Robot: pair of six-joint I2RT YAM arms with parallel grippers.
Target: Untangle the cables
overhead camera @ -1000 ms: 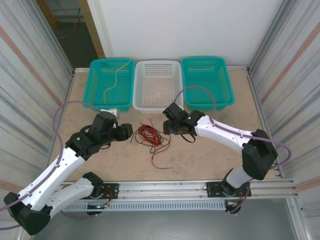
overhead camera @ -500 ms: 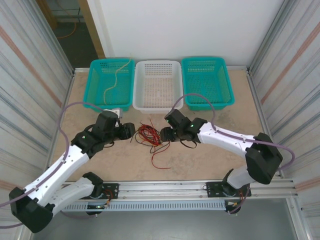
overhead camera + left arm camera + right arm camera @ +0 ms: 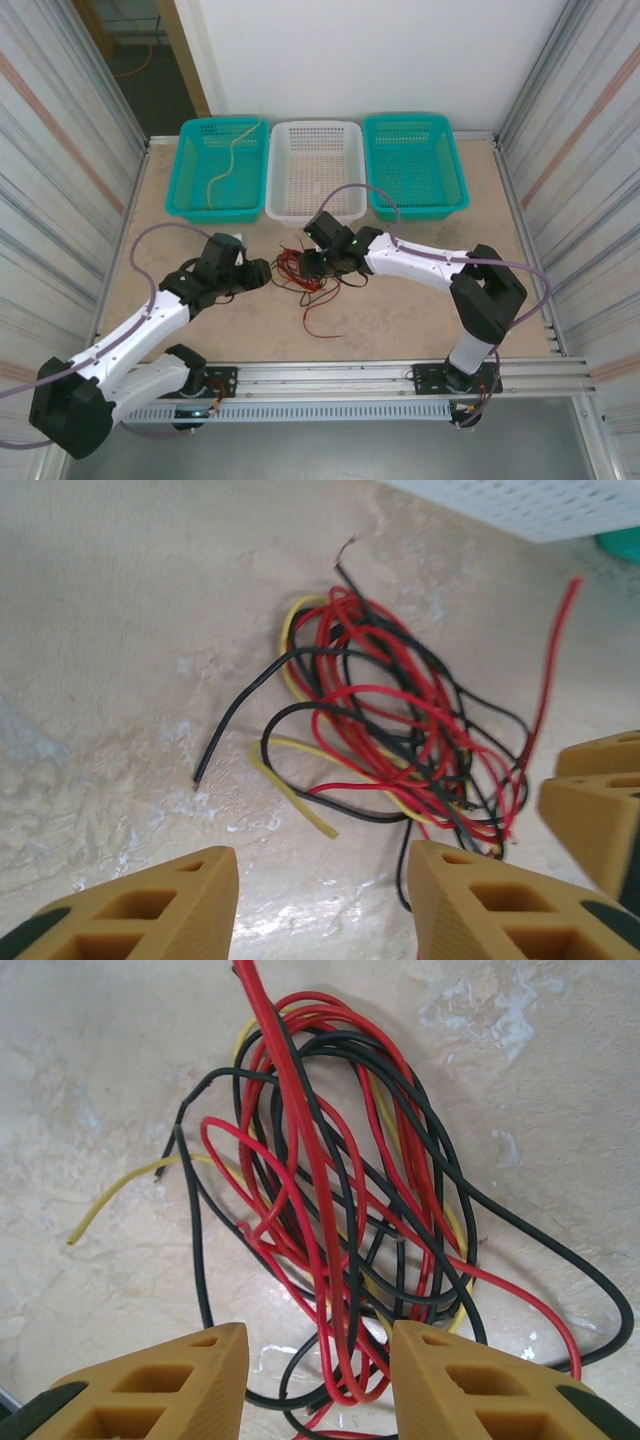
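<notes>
Overhead view: the cables sit in a knot of red, black and pale yellow just below the centre of the frame, on the beige table. One loose red end trails off toward the bottom. Both arms are in on it. The left gripper is just beside the left edge of the knot, and the right gripper is over its right side.

Left wrist camera: the left gripper's fingers come up from the bottom edge, spread apart with bare table between them and nothing pinched. The tangle fills the centre and right of the frame. A black end and a yellow end point down-left toward the gap, and a few strands pass right by the right-hand finger. I can't tell whether they touch it. The right gripper's yellow fingers poke in at the right edge.

Right wrist camera: those jaws are parted too, straddling the bottom of the knot. A red loop and a black one lie between the two fingers, but neither pad is pressing on them.

Along the top of the overhead view are three baskets: a teal basket on the left, a white basket in the middle and a teal basket on the right. One pale yellow cable lies in the left one, well apart from the knot.
</notes>
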